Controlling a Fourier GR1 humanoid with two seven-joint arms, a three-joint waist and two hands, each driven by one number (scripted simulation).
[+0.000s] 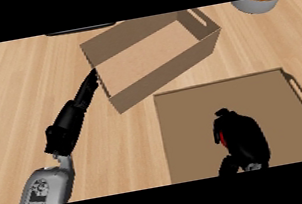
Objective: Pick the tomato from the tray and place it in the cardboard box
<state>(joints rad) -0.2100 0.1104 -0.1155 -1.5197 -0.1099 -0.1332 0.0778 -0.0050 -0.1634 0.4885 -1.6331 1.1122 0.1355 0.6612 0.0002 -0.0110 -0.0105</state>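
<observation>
Bright even light, soft faint shadows

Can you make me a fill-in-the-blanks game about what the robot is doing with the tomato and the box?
1. The right hand is curled round something ____ in colour over the tray.
2. The cardboard box has nothing ____ it.
3. The left hand has straight fingers reaching to the box's ____ wall.
4. A grey cup stands at the view's top ____ corner.

Missing words: red; inside; left; right
</observation>
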